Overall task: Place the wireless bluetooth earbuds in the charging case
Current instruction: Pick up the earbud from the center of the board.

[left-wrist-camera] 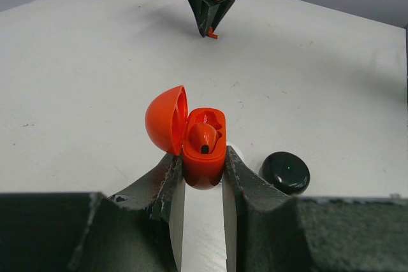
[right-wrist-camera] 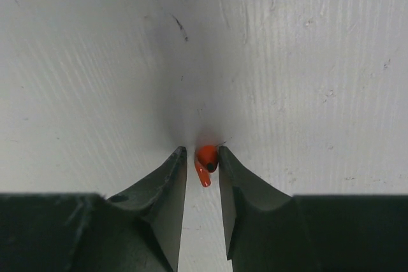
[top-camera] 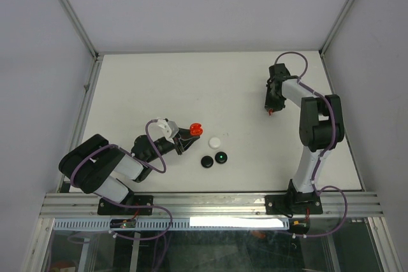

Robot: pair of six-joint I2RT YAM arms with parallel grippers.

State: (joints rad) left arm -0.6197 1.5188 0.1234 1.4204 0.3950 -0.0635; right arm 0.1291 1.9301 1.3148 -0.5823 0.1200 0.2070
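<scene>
Red charging case (left-wrist-camera: 205, 157) was clamped in the narrow left gripper (top-camera: 189, 136), red earbud (right-wrist-camera: 206, 156) not yet pinched by barely-open right gripper (top-camera: 271, 110) at 2 o'clock.

I count two red earbuds (right-wrist-camera: 206, 157), one red charging case (left-wrist-camera: 204, 160), two black round discs (top-camera: 206, 162) and one white disc (top-camera: 215, 141).

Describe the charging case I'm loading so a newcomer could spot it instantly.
On the white table, follow the left arm to its jaws: the charging case is clamped between them. Unlike the white disc and two black discs nearby, it is red, lid hinged open, one red earbud seated inside.
</scene>
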